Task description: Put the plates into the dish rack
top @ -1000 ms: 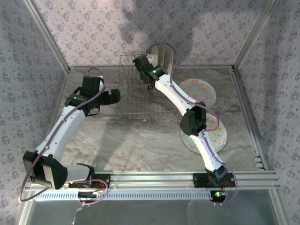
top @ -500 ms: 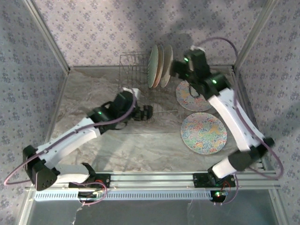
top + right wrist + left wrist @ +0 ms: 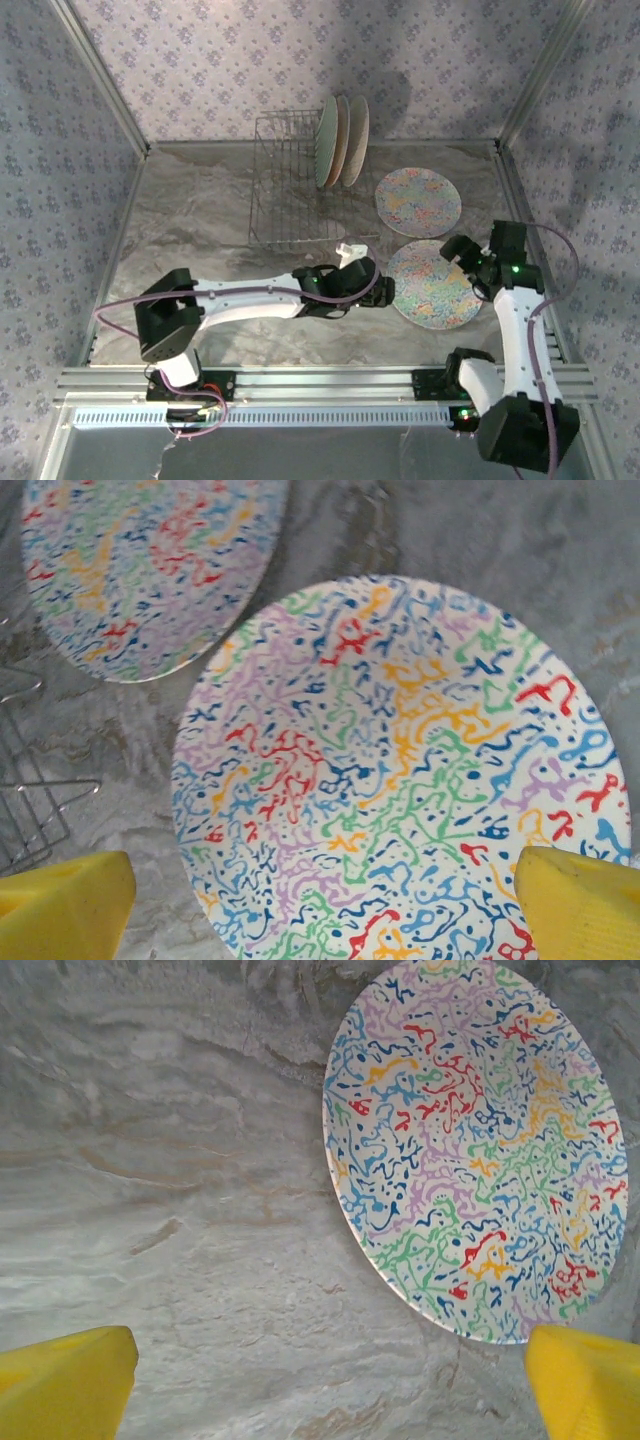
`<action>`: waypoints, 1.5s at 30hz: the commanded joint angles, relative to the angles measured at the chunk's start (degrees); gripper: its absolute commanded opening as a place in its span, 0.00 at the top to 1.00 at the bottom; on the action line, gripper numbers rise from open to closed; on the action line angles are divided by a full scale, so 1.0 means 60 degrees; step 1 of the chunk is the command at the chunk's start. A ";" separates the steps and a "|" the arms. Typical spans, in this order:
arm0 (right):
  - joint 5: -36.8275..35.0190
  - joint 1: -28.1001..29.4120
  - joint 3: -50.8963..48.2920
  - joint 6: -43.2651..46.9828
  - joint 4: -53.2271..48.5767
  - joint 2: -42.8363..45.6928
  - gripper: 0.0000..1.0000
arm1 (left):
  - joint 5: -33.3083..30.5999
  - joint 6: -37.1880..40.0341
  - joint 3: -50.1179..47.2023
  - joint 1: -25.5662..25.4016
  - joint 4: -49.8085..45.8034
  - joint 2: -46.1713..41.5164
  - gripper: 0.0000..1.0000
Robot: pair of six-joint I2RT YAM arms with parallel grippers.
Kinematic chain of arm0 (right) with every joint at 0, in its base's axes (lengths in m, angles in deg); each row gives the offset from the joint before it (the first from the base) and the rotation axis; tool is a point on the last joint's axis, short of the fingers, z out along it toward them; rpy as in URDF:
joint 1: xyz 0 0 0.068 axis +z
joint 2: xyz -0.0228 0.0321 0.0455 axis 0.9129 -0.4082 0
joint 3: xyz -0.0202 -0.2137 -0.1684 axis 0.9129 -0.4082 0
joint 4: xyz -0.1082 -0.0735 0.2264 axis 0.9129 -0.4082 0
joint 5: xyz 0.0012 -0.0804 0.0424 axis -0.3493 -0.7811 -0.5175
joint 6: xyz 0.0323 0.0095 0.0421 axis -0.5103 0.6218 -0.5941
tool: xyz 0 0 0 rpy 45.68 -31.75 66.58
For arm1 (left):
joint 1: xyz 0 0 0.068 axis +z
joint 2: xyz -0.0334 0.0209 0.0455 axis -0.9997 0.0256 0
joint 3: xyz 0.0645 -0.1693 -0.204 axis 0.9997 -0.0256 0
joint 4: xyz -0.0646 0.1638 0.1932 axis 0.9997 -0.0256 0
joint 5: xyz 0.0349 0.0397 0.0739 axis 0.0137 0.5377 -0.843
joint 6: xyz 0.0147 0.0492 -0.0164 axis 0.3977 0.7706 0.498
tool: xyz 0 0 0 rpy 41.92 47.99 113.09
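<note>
- My left gripper (image 3: 383, 292) hangs wide open just left of the near mosaic plate (image 3: 437, 285).
- My right gripper (image 3: 458, 250) gapes empty at that plate's far-right rim.
- Three plates (image 3: 340, 140) stand upright, apparently in the dish rack's (image 3: 285, 195) right end.

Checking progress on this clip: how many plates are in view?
5. A greenish plate, a cream plate and a third plate stand on edge in the dish rack; the far mosaic plate and near mosaic plate lie flat right of it. None looks hidden.
</note>
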 commanded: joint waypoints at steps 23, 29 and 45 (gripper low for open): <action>0.1967 -0.2295 -0.1046 0.0729 0.2588 -0.2314 0.03 | 0.1774 0.1380 0.2296 0.0545 0.0312 0.2438 0.01; 0.2210 -0.2430 -0.1298 0.0730 0.3091 -0.2931 0.03 | 0.2301 0.2028 0.2865 0.0788 0.0009 0.2804 0.01; 0.1959 -0.2504 -0.1622 0.0719 0.3616 -0.3120 0.03 | 0.2569 0.2265 0.4162 0.0789 -0.0909 0.3856 0.01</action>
